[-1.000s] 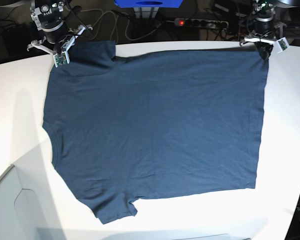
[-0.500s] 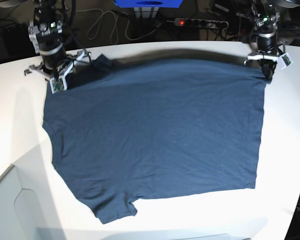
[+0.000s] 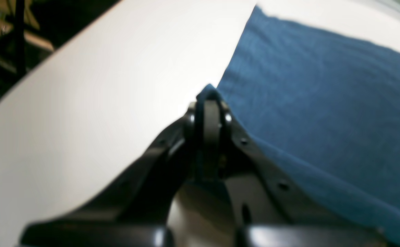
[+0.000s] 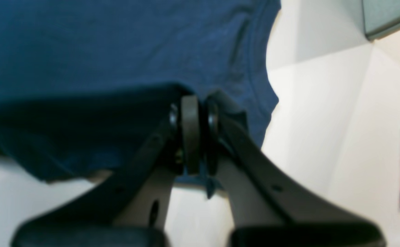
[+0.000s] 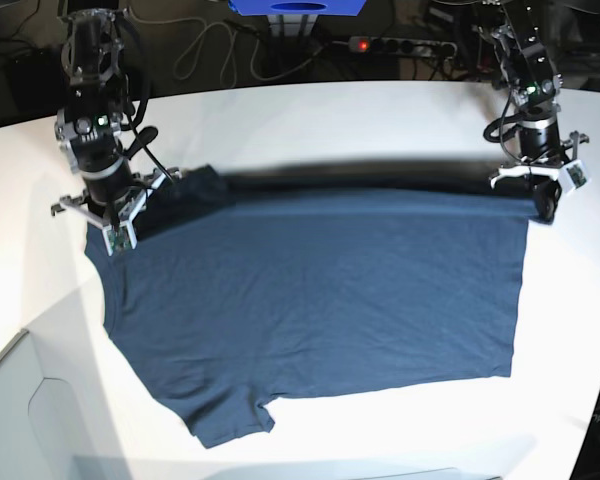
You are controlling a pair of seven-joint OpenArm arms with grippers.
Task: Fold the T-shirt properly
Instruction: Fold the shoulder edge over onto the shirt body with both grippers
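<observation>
Right end effector [image 5: 117,228], at the base view's left, is clenched on the T-shirt's [image 5: 320,300] far sleeve-side corner. Left end effector [image 5: 542,197], at that view's right, grips the far hem corner. Between them the lifted far edge runs crosswise over the white counter [image 5: 320,125]; the shirt's body lies flat toward the near edge, so the fold should carry nearward.

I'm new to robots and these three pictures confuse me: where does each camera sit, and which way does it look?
Base: high, facing both arms across the white table.
Left wrist: on the arm, looking past the left gripper at the dark navy-blue cotton T-shirt.
Right wrist: likewise, past the right gripper.
All share the T-shirt.
</observation>
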